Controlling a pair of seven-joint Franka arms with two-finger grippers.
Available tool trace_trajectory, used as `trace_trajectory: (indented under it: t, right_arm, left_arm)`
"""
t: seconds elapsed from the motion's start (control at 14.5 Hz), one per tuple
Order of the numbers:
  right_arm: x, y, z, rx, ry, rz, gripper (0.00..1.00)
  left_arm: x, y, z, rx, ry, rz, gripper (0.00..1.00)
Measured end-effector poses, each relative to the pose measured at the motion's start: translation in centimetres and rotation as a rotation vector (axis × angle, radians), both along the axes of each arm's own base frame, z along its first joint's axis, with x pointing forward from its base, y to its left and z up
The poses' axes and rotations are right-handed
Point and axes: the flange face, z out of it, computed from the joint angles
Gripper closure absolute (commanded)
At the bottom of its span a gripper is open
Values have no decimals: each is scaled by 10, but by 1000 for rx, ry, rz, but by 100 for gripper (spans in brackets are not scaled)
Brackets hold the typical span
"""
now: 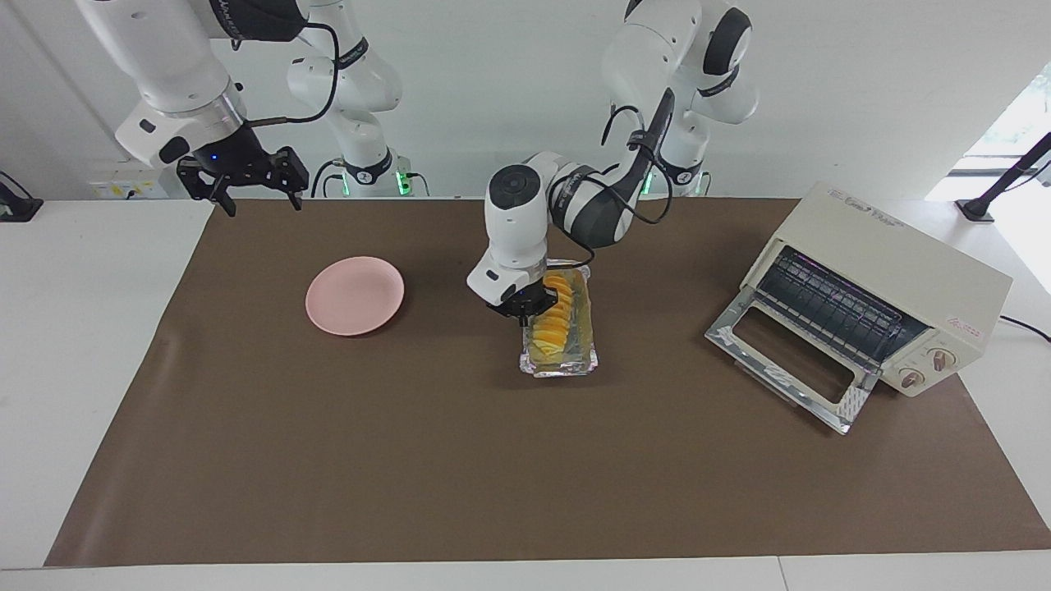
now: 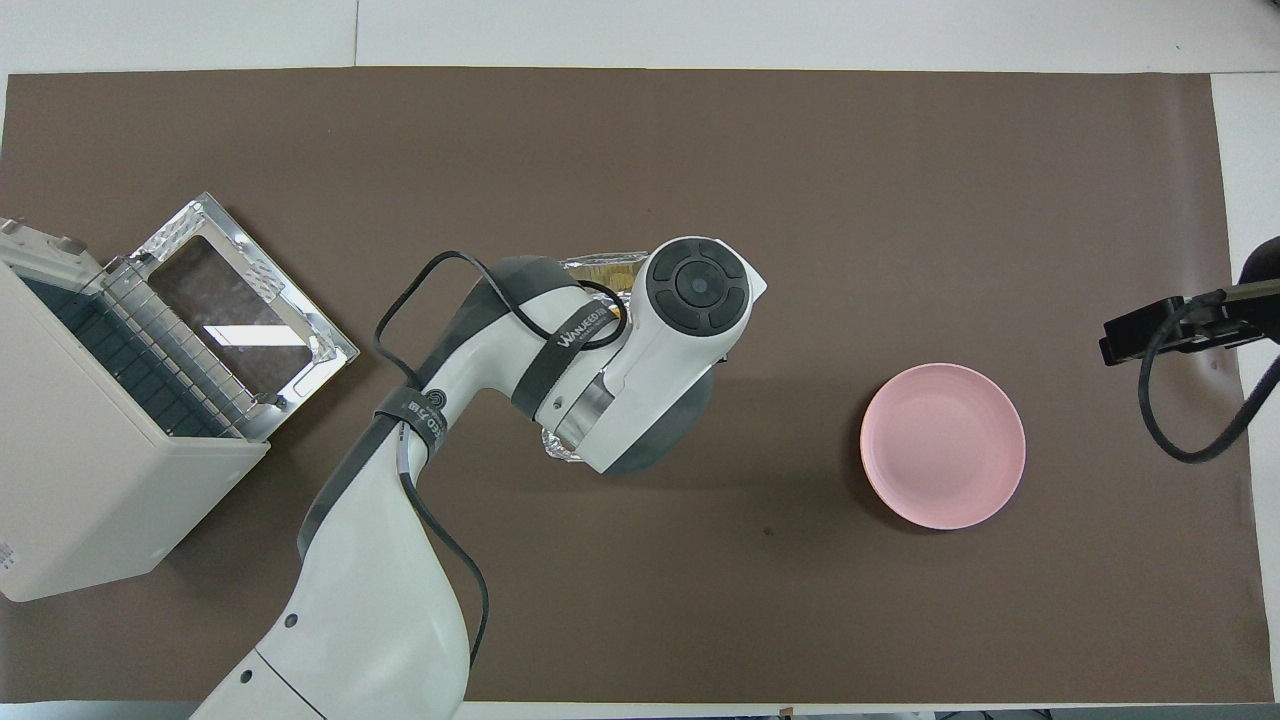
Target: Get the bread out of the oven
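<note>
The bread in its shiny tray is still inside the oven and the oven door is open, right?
Not quite. The oven door is open, but the bread in its foil tray is out on the brown mat, between the oven and the pink plate, with the left end effector at the tray. The facing view shows it.

The oven (image 2: 95, 480) sits at the left arm's end of the table, with its glass door (image 2: 240, 320) folded down flat and open. The left arm (image 2: 600, 380) reaches over the middle of the brown mat (image 2: 640, 150) and hides most of a shiny foil tray (image 2: 600, 266). A pink plate (image 2: 943, 445) lies toward the right arm's end. Part of the right arm (image 2: 1200, 325) shows near the plate.
</note>
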Motion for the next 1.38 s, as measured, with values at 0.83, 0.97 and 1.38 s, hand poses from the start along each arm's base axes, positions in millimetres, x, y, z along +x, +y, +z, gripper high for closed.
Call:
trace_trajectory:
  t: [0.83, 0.97, 1.38]
  right_arm:
    - [3, 11, -5, 1, -17, 11, 0]
    - [8, 56, -20, 1, -59, -1, 0]
    - [20, 271, -152, 34, -107, -104, 0]
  left_arm:
    - [54, 73, 60, -13, -53, 183, 0]
    - [75, 145, 116, 0, -39, 212, 0]
    - [89, 383, 215, 28, 82, 110, 0]
